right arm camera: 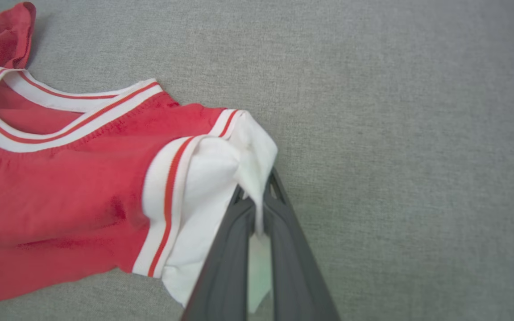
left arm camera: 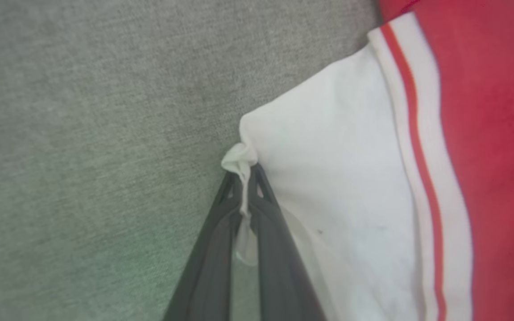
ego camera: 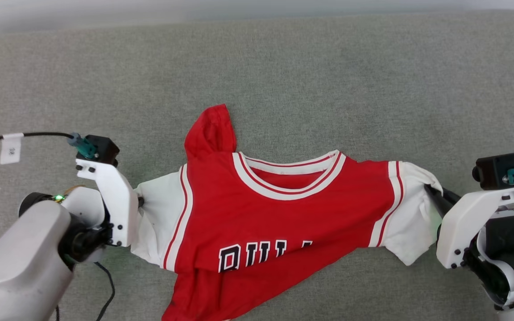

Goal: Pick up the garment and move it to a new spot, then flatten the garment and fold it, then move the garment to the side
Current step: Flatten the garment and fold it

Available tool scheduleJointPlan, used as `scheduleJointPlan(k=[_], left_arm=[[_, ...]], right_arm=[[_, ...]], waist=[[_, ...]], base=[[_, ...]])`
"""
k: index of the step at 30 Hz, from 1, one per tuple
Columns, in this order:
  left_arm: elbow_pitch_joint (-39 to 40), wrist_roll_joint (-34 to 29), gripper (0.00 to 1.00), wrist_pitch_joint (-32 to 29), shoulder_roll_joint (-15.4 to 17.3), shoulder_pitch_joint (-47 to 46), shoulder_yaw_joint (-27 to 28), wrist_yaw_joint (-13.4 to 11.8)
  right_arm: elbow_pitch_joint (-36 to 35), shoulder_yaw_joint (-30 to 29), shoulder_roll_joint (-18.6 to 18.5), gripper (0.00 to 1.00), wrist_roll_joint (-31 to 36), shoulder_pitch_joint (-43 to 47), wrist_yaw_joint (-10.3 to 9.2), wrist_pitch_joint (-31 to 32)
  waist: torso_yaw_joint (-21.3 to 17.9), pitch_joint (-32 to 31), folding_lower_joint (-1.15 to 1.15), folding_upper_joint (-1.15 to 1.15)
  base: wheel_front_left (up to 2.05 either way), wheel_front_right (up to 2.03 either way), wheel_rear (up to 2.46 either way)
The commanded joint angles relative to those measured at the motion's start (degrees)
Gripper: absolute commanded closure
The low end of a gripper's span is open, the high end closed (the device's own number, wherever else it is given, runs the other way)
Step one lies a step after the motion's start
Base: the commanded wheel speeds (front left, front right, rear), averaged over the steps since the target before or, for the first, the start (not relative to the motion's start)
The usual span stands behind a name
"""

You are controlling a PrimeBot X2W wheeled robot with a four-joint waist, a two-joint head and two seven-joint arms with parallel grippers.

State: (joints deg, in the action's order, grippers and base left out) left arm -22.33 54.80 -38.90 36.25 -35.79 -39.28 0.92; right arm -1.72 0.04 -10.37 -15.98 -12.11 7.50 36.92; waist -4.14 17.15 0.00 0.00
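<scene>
The garment (ego camera: 279, 209), a bright red jersey with white red-striped trim and black white-edged letters, lies stretched between my two grippers on the grey cloth surface. My left gripper (left arm camera: 244, 178) is shut on a pinch of its white sleeve (left arm camera: 328, 178); in the head view that gripper (ego camera: 139, 201) sits at the jersey's left edge. At the opposite end my right gripper (right arm camera: 259, 189) is shut on the other white sleeve (right arm camera: 221, 178), seen in the head view as the right gripper (ego camera: 431, 192). One red flap (ego camera: 210, 131) sticks up behind the collar. The lower hem runs out of view.
A grey woven surface (ego camera: 283, 67) spreads all round the jersey. A black cable with a white tag (ego camera: 10, 148) runs in from the left to my left wrist camera. A pale strip (ego camera: 105, 11) borders the far edge.
</scene>
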Motion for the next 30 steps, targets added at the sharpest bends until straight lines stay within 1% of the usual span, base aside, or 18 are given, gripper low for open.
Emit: scheduleJointPlan(k=[1, 2, 6, 11, 12, 13, 14, 16, 20, 24, 27, 30], left_arm=[[-1.1, -1.5, 1.0, 2.8, -2.2, 1.1, -1.3, 0.5], [-1.3, -2.2, 1.0, 4.4, -2.4, 0.4, -1.1, 0.8], [-1.7, -5.4, 1.0, 11.1, -3.1, -3.1, 0.2, 0.3], [-3.4, -8.4, 1.0, 19.7, -5.4, -7.3, 2.2, -1.1], [-4.6, -9.6, 1.0, 23.4, -6.2, -9.0, 3.1, -2.1], [-5.4, -10.0, 1.0, 24.6, -6.6, -10.0, 3.5, -2.5], [-6.8, -10.8, 1.0, 27.0, -7.7, -12.4, 4.1, -3.3], [-8.5, -11.6, 1.0, 28.8, -8.6, -14.9, 4.6, -4.0], [-12.0, -13.3, 1.0, 32.3, -9.9, -22.0, 5.9, -5.0], [-15.1, -15.0, 1.0, 35.8, -10.2, -30.2, 7.3, -5.2], [-17.0, -15.7, 1.0, 38.0, -9.3, -37.0, 8.7, -4.6], [-17.8, -16.6, 1.0, 40.8, -8.2, -43.5, 10.2, -4.3]], right_arm=[[0.1, -0.1, -0.4, 1.0, -0.1, -1.4, -0.02, -0.7], [0.4, -0.2, -0.7, 1.0, 0.0, -1.6, -0.02, -0.8], [2.2, -0.5, -1.7, 1.0, 0.7, -3.9, -0.03, -2.2], [6.9, -0.1, -3.1, 1.0, 1.8, -8.5, -0.03, -4.8], [9.0, 0.4, -3.6, 1.0, 2.4, -11.3, -0.02, -6.1], [10.3, 0.8, -4.0, 1.0, 2.5, -12.7, -0.03, -6.7], [12.8, 1.3, -4.3, 1.0, 2.2, -16.3, -0.03, -8.2], [15.5, 2.2, -4.6, 1.0, 2.0, -20.0, -0.03, -9.8], [20.7, 3.8, -5.7, 1.0, 2.0, -29.4, -0.03, -13.3], [25.5, 5.0, -6.4, 1.0, 3.0, -39.9, -0.03, -17.6], [28.5, 5.2, -5.7, 1.0, 3.8, -48.5, -0.03, -20.5], [30.7, 5.7, -5.8, 1.0, 5.9, -56.9, -0.03, -23.5]], waist=[[0.2, -1.3, 0.0, 0.0], [0.4, -2.0, 0.0, 0.0], [1.2, -4.9, 0.0, 0.0], [1.8, -8.4, 0.0, 0.0], [1.8, -9.6, 0.0, 0.0], [1.8, -9.9, 0.0, 0.0], [1.8, -10.3, 0.0, 0.0], [1.9, -10.2, 0.0, 0.0], [2.0, -8.2, 0.0, 0.0], [2.0, -4.1, 0.0, 0.0], [1.4, -0.6, 0.0, 0.0], [1.1, 3.2, 0.0, 0.0]], base=[[0.0, 0.0, 0.0], [0.0, 0.0, 0.0], [0.0, 0.0, 0.0], [0.0, 0.0, 0.0], [0.0, 0.0, 0.0], [0.0, 0.0, 0.0], [0.0, 0.0, 0.0], [0.0, 0.0, 0.0], [0.0, 0.0, 0.0], [0.0, 0.0, 0.0], [0.0, 0.0, 0.0], [0.0, 0.0, 0.0]])
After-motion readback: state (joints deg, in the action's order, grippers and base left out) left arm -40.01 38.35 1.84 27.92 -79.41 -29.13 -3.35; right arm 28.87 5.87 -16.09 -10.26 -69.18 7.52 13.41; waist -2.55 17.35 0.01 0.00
